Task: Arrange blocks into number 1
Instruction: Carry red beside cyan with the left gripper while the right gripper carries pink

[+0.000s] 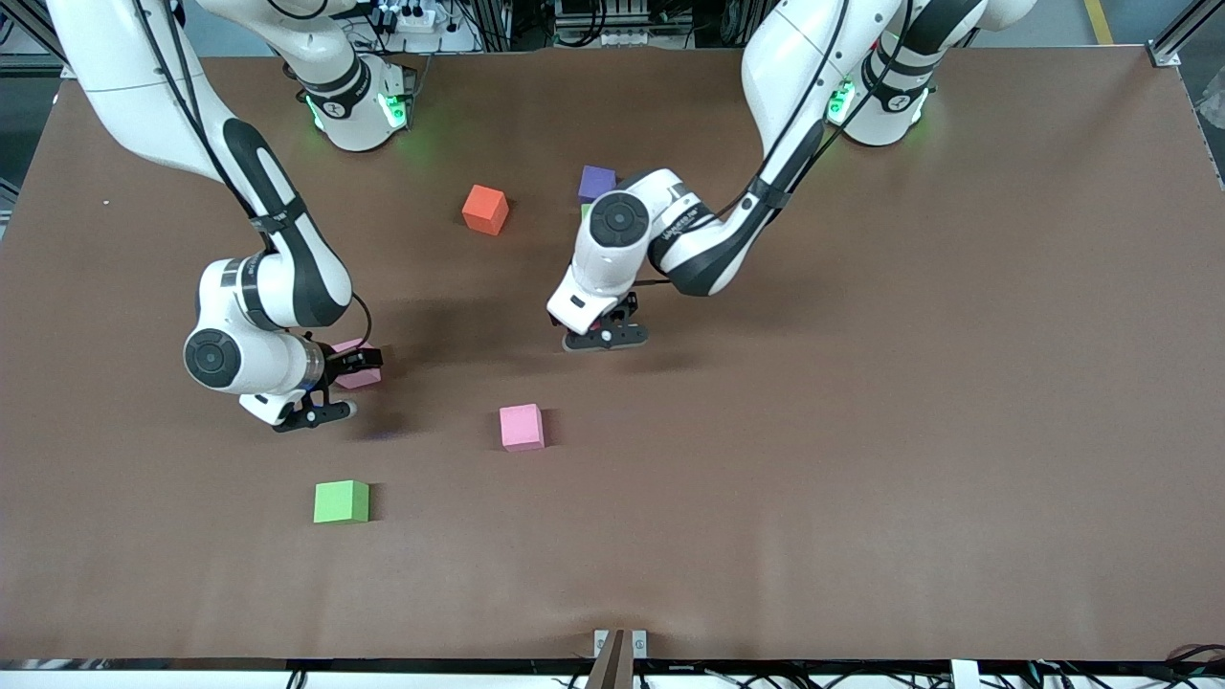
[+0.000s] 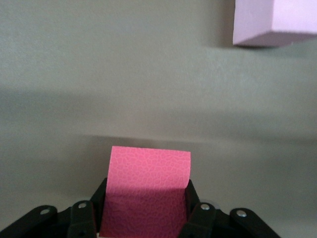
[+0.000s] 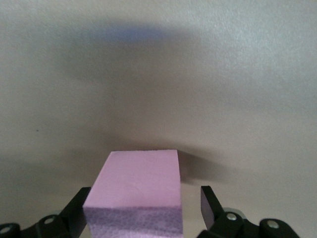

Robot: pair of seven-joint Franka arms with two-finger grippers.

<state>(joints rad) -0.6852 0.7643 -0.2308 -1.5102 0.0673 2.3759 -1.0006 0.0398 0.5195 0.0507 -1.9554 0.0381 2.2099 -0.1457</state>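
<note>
- Straddling one pink block [image 1: 358, 375] at the middle of the frame's edge toward the right arm's end, the right gripper [image 1: 346, 385] sits low. Its wrist view shows the jaws spread, one finger [image 3: 79, 210] against the cube and a gap before the second. Closing from this offset would probably shove or twist the cube before it is pinched.
- Lower in the frame, the green block [image 1: 341, 501] lies alone, well apart from the rest.
- In the upper middle sits the orange block [image 1: 485, 210], turned askew. Gripped across its corners, it could spin out of the fingers.
- Below centre rests the second pink block [image 1: 522, 427], free on the table [image 1: 957, 431]. It also shows at the corner of the left wrist view [image 2: 275, 22].
- At the centre, the left gripper [image 1: 605, 337] is clamped on the red block [image 2: 148, 173], both fingers pressed to its sides. I cannot tell whether the cube touches the table. Releasing it above the surface could let it bounce out of line.
- Just above the left arm's wrist lies the purple block [image 1: 596, 182], with a sliver of a second green cube beside it, mostly hidden. The arm's elbow could sweep either.
- No column for the 1 is visible yet, and the blocks lie scattered. I judge the task is at an early stage.
</note>
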